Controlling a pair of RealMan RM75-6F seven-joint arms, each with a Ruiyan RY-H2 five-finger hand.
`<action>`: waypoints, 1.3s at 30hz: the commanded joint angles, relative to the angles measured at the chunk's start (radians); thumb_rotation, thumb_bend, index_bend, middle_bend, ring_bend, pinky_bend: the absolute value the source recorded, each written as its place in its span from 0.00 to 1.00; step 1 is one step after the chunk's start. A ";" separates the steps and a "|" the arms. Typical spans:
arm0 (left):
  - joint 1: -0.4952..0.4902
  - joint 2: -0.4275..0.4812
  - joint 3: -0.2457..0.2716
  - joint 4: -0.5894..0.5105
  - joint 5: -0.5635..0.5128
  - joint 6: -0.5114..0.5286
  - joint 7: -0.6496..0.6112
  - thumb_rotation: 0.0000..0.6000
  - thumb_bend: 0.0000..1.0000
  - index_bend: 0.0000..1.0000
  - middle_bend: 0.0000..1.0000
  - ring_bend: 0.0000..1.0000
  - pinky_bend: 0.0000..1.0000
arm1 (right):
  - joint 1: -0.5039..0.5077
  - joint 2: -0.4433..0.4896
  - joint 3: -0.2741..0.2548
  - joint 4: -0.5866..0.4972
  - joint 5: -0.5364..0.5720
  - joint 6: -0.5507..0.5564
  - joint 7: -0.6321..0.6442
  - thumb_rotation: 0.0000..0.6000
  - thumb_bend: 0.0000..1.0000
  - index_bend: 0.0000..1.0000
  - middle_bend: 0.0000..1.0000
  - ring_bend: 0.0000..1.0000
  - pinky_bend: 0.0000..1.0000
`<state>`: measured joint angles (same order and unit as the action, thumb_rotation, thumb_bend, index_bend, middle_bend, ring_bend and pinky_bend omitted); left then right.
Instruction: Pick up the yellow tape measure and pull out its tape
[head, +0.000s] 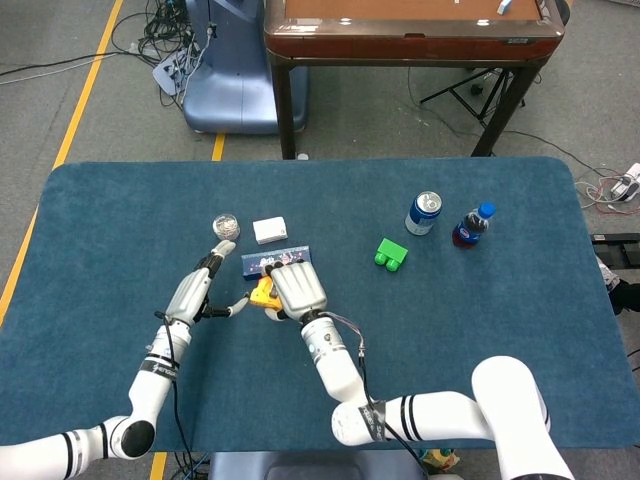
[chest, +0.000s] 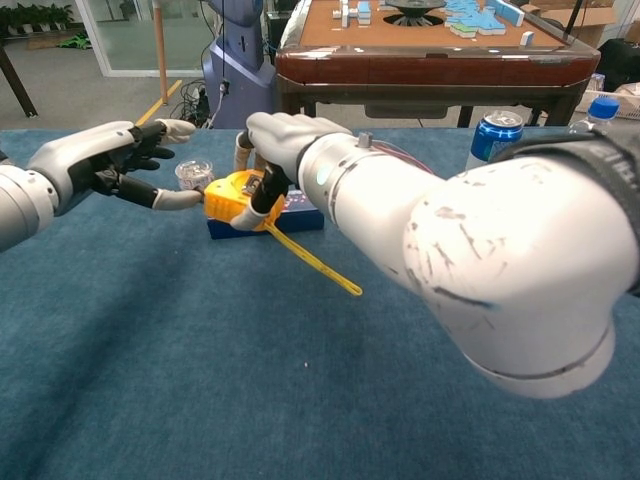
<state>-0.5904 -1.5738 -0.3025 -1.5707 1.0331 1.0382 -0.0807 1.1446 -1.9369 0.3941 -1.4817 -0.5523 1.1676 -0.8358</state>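
My right hand (head: 295, 288) grips the yellow tape measure (head: 264, 292) from above, well above the cloth. In the chest view the case (chest: 232, 197) sits under that hand (chest: 280, 135), and a short length of yellow tape (chest: 315, 262) runs out down to the right, its end in the air above the cloth. To the left of the case my left hand (head: 200, 290) has its fingers spread and holds nothing. In the chest view its (chest: 100, 160) thumb tip reaches the case's left side and looks to be touching it.
A dark blue box (head: 275, 262) lies right behind the tape measure. A white box (head: 269, 230) and a small clear jar (head: 226, 226) stand further back left. A green brick (head: 391, 253), a can (head: 424, 212) and a bottle (head: 472, 226) are at the right.
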 joint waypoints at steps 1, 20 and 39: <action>-0.001 0.002 -0.003 0.002 -0.004 0.002 0.002 1.00 0.25 0.00 0.00 0.00 0.00 | -0.004 0.003 -0.003 -0.005 0.000 0.000 0.000 1.00 0.79 0.63 0.63 0.54 0.37; 0.003 0.027 -0.012 0.023 -0.035 0.008 0.018 1.00 0.25 0.08 0.00 0.00 0.00 | -0.021 0.021 -0.012 -0.033 -0.007 0.004 0.004 1.00 0.79 0.64 0.64 0.55 0.37; -0.001 0.038 -0.005 0.030 -0.043 -0.010 0.019 1.00 0.34 0.26 0.00 0.00 0.00 | -0.030 0.030 -0.014 -0.035 -0.009 0.000 0.010 1.00 0.79 0.64 0.64 0.56 0.37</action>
<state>-0.5914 -1.5356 -0.3078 -1.5406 0.9905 1.0284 -0.0622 1.1151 -1.9071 0.3799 -1.5162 -0.5619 1.1681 -0.8258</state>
